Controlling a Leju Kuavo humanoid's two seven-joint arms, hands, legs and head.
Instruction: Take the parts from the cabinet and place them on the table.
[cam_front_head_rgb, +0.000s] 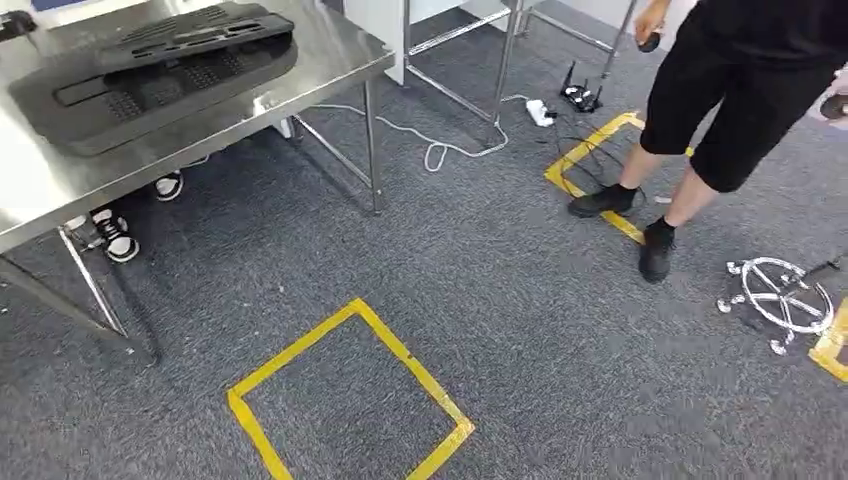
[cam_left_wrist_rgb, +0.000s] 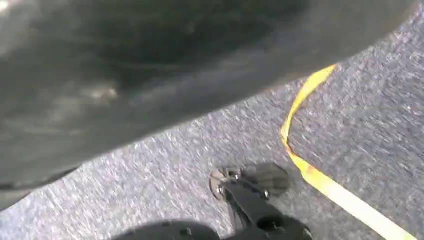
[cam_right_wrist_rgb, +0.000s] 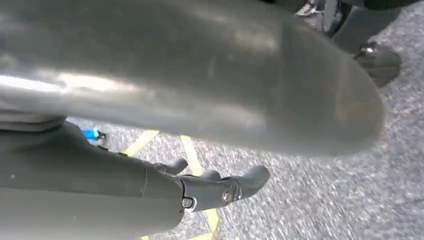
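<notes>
Two black parts (cam_front_head_rgb: 150, 85) already lie stacked on the steel table (cam_front_head_rgb: 330, 70), at about 10 o'clock in the head view. Their long axis runs roughly 8 to 2 o'clock, along the tabletop. No cabinet to place.

Right hand (cam_right_wrist_rgb: 200, 192) hangs over the carpet, fingers slack and stretched out, nothing in them. Left hand: open, above the carpet.

The table sits off the robot's left side, so I judge the left arm nearer to it. Any further part would go beside that stack.

Yellow tape square (cam_front_head_rgb: 345, 400) lies at 6 o'clock on the floor. A person (cam_front_head_rgb: 740, 90) stands at 2 o'clock, well apart from the table.
</notes>
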